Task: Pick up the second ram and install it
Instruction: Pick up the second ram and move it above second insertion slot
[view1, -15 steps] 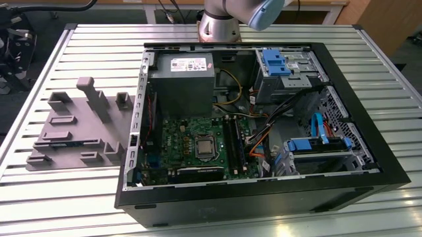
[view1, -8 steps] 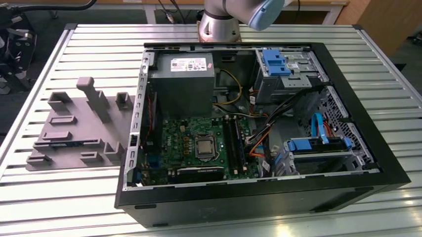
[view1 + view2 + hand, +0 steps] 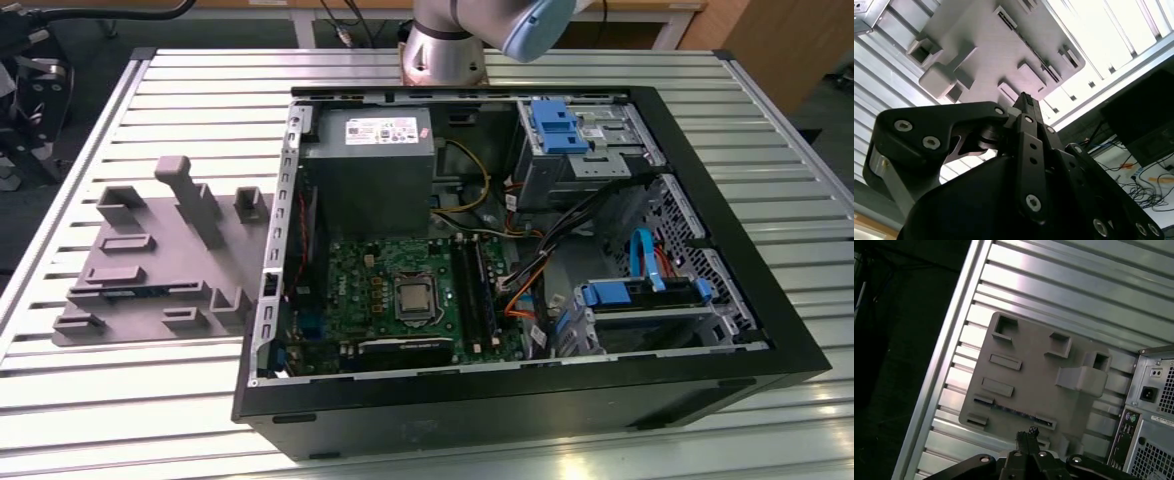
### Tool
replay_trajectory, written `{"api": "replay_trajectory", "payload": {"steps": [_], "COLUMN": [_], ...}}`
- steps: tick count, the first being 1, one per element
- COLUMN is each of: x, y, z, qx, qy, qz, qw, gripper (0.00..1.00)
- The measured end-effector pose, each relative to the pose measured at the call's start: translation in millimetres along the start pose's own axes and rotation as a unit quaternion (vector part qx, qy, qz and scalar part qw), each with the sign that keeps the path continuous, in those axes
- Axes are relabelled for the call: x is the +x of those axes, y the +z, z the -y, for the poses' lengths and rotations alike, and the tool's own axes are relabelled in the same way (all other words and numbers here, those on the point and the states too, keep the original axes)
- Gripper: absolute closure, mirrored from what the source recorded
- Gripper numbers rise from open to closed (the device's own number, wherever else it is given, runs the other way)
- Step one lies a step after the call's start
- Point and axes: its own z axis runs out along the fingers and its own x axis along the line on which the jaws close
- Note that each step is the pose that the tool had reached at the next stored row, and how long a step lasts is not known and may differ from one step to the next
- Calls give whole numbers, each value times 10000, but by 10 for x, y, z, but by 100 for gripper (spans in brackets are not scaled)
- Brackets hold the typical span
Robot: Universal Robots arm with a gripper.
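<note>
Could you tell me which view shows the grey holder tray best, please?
The first wrist view: the grey holder tray lies nearly whole and face-on, pockets distinct. The exterior view shows it obliquely, at the exterior view's left. In the second wrist view the gripper covers part of it.

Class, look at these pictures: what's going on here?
A robot arm's hand hovers above the grey tray on the slatted table, shut and holding nothing. A thin bluish strip, probably the ram, lies in the tray near the hand. The open computer case sits beside the tray.
</note>
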Motion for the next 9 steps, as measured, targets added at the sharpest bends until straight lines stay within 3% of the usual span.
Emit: {"api": "replay_trajectory", "payload": {"steps": [4,9], "x": [0,1], "y": [1,2], "z": [0,0], "qx": [-4,-9], "qy": [-328,-745], "qz": [-14,-32], "qw": [9995,9972], "gripper": [89,89]}}
